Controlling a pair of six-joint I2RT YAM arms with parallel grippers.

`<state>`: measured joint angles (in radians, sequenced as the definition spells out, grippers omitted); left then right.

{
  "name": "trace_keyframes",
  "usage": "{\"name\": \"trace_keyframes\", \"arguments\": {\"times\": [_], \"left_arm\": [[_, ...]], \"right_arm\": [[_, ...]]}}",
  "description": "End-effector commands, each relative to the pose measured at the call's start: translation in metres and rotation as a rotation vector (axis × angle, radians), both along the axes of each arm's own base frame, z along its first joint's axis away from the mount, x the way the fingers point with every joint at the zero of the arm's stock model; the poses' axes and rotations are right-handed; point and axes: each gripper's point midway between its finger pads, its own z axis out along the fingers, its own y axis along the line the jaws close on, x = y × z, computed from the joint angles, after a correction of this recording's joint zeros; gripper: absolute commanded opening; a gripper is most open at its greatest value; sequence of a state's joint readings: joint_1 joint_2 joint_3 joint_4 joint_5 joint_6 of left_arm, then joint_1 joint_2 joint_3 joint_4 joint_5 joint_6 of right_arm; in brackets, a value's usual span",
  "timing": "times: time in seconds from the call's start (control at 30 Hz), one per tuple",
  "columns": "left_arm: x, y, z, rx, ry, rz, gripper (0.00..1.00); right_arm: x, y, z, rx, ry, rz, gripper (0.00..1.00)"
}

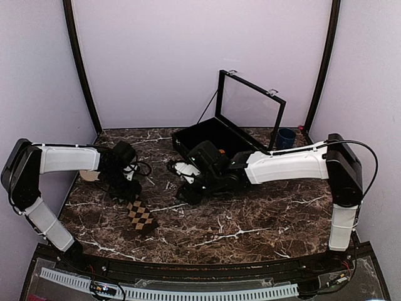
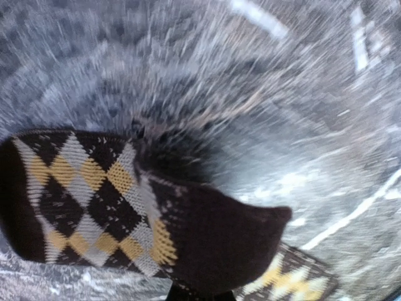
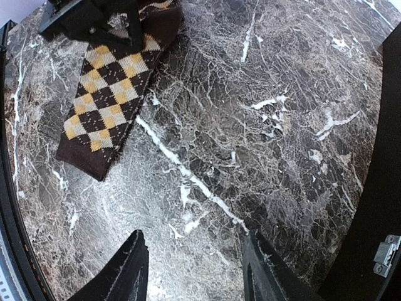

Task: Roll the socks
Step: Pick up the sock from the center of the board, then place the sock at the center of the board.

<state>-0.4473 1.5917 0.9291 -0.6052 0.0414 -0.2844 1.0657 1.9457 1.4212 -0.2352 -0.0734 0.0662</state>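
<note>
The sock with tan diamonds (image 1: 141,217) lies as a flat strip on the marble table, left of centre. Its upper end is lifted in my left gripper (image 1: 123,184), which is shut on it. In the left wrist view the sock (image 2: 94,188) fills the foreground, folded over and hiding the fingers. In the right wrist view the same sock (image 3: 106,100) runs down from the left gripper (image 3: 94,22). My right gripper (image 1: 188,191) is open and empty just above bare marble to the sock's right, its fingers spread in its wrist view (image 3: 194,276). The red-and-orange sock is out of view.
A black box (image 1: 210,135) with its clear lid (image 1: 250,113) raised stands at the back centre. Its dark wall (image 3: 376,188) is just behind my right gripper. A blue cup (image 1: 287,138) stands at the back right. Purple walls enclose the table.
</note>
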Motion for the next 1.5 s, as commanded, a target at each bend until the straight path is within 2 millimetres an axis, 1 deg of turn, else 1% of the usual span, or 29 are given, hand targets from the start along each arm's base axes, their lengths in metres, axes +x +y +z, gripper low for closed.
{"name": "trace_keyframes", "arguments": {"times": [0.0, 0.13, 0.23, 0.33, 0.47, 0.57, 0.6, 0.63, 0.73, 0.8, 0.93, 1.07, 1.17, 1.23, 1.3, 1.33, 1.4, 1.47], "left_arm": [[0.011, -0.019, 0.053, -0.116, -0.060, 0.041, 0.00], [0.021, -0.045, 0.096, -0.269, -0.083, 0.064, 0.00], [0.021, -0.062, 0.125, -0.391, -0.085, 0.085, 0.00], [0.014, -0.078, 0.146, -0.527, -0.043, 0.117, 0.00], [0.001, -0.099, 0.165, -0.718, 0.028, 0.156, 0.00], [-0.010, -0.110, 0.167, -0.842, 0.088, 0.194, 0.00], [-0.015, -0.113, 0.162, -0.872, 0.122, 0.206, 0.00], [-0.015, -0.115, 0.164, -0.895, 0.126, 0.215, 0.00], [-0.021, -0.114, 0.148, -0.906, 0.162, 0.253, 0.00], [-0.029, -0.117, 0.140, -0.943, 0.213, 0.267, 0.00], [-0.030, -0.125, 0.139, -1.109, 0.262, 0.338, 0.00], [-0.029, -0.132, 0.145, -1.236, 0.303, 0.367, 0.00], [-0.030, -0.141, 0.149, -1.247, 0.329, 0.348, 0.00], [-0.029, -0.148, 0.153, -1.254, 0.343, 0.331, 0.00], [-0.029, -0.155, 0.157, -1.269, 0.356, 0.321, 0.00], [-0.029, -0.158, 0.158, -1.272, 0.363, 0.316, 0.00], [-0.029, -0.162, 0.154, -1.267, 0.372, 0.313, 0.00], [-0.029, -0.162, 0.142, -1.252, 0.382, 0.331, 0.00]], "right_arm": [[0.005, 0.000, 0.024, 0.069, -0.034, -0.029, 0.49], [0.007, -0.005, 0.026, 0.074, -0.047, -0.055, 0.49], [0.009, -0.011, 0.029, 0.081, -0.064, -0.088, 0.49], [0.013, -0.018, 0.033, 0.080, -0.086, -0.122, 0.49], [0.018, -0.033, 0.048, 0.103, -0.137, -0.180, 0.49], [0.016, -0.038, 0.051, 0.100, -0.143, -0.179, 0.49], [0.014, -0.038, 0.051, 0.101, -0.140, -0.169, 0.49], [0.011, -0.038, 0.051, 0.103, -0.133, -0.158, 0.49], [0.004, -0.038, 0.049, 0.120, -0.112, -0.130, 0.49], [0.000, -0.037, 0.049, 0.134, -0.098, -0.117, 0.50], [-0.003, -0.036, 0.047, 0.143, -0.081, -0.108, 0.50], [-0.003, -0.039, 0.048, 0.146, -0.084, -0.115, 0.50], [-0.002, -0.040, 0.048, 0.152, -0.089, -0.130, 0.50], [0.001, -0.041, 0.053, 0.165, -0.098, -0.148, 0.50], [0.001, -0.047, 0.045, 0.153, -0.099, -0.171, 0.50], [0.002, -0.049, 0.045, 0.154, -0.103, -0.182, 0.50], [0.004, -0.053, 0.047, 0.157, -0.110, -0.202, 0.50], [0.004, -0.056, 0.048, 0.157, -0.112, -0.212, 0.50]]}}
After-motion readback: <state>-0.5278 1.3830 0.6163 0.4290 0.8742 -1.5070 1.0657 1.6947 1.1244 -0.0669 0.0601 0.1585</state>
